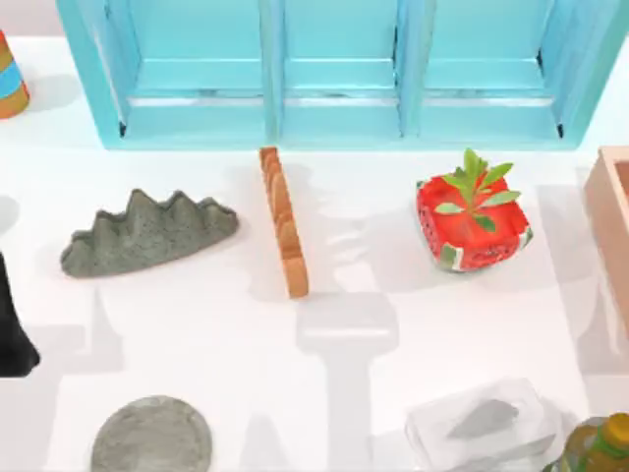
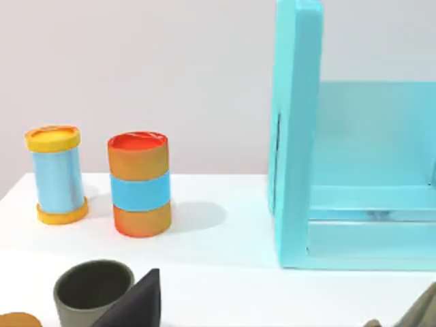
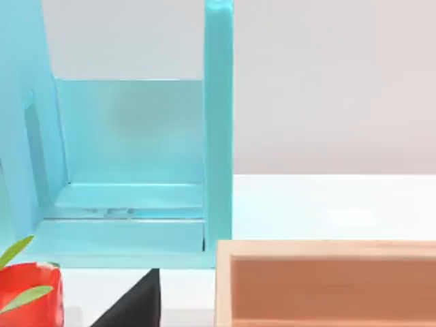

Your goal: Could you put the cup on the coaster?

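Note:
The cup (image 2: 92,289) is a dull grey-green round cup standing upright on the white table, seen in the left wrist view. A black part of my left gripper (image 2: 136,303) lies just beside the cup's rim. In the top view my left arm (image 1: 12,334) reaches in at the left edge of the table. The coaster (image 1: 150,436) is a flat speckled grey disc at the front left, to the right of that arm and nearer the front. A black part of my right gripper (image 3: 133,303) shows in the right wrist view, between a red planter and a wooden box.
A jagged grey rock lump (image 1: 147,234) lies behind the coaster. A long orange strip (image 1: 283,221) and a watermelon planter (image 1: 472,221) sit mid-table. A turquoise cabinet (image 1: 334,79) spans the back. A wooden box (image 1: 614,226), clear case (image 1: 486,423), bottle (image 1: 600,442) and striped can (image 2: 138,184) stand around.

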Controlling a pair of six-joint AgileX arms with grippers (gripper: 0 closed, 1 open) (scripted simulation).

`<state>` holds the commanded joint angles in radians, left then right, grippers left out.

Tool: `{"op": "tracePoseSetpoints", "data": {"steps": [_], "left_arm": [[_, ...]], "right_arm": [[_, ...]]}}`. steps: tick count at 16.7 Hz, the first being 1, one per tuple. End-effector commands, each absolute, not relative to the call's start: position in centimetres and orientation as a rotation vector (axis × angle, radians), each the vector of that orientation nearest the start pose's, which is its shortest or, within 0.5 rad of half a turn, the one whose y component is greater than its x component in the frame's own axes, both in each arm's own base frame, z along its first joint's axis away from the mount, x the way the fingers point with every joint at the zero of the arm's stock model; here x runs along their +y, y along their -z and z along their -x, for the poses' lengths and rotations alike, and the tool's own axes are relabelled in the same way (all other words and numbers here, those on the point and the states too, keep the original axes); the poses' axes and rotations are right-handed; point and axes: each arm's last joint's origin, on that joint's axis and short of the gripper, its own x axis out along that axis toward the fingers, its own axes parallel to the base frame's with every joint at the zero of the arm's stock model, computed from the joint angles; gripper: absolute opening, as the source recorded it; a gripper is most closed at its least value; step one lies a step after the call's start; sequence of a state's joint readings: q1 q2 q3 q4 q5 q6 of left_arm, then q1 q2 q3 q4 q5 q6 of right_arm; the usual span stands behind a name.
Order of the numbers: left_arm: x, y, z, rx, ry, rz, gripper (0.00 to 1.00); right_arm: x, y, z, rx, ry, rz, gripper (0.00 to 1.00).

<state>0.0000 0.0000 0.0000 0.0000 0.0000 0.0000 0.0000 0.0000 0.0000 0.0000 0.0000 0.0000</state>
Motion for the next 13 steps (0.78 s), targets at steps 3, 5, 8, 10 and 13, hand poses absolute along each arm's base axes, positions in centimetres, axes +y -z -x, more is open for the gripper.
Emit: {"op": "tracePoseSetpoints", "data": {"steps": [3, 5, 8, 10, 13], "left_arm": [[-0.1, -16.2, -10.6, 0.005, 0.001, -0.009, 1.00], [-0.2, -17.2, -10.6, 0.034, 0.004, -0.057, 1.00], [-0.2, -20.4, -11.0, 0.118, 0.011, -0.203, 1.00], [-0.1, -23.6, -12.0, 0.198, 0.025, -0.340, 1.00], [0.1, -28.7, -15.2, 0.352, 0.074, -0.582, 1.00]], "right_arm": [[-0.1, -16.0, -10.6, 0.000, 0.000, 0.000, 1.00], [-0.1, -16.0, -10.6, 0.000, 0.000, 0.000, 1.00], [-0.1, -16.0, -10.6, 0.000, 0.000, 0.000, 1.00], [-0.1, -16.0, -10.6, 0.000, 0.000, 0.000, 1.00], [-0.1, -16.0, -10.6, 0.000, 0.000, 0.000, 1.00]]}}
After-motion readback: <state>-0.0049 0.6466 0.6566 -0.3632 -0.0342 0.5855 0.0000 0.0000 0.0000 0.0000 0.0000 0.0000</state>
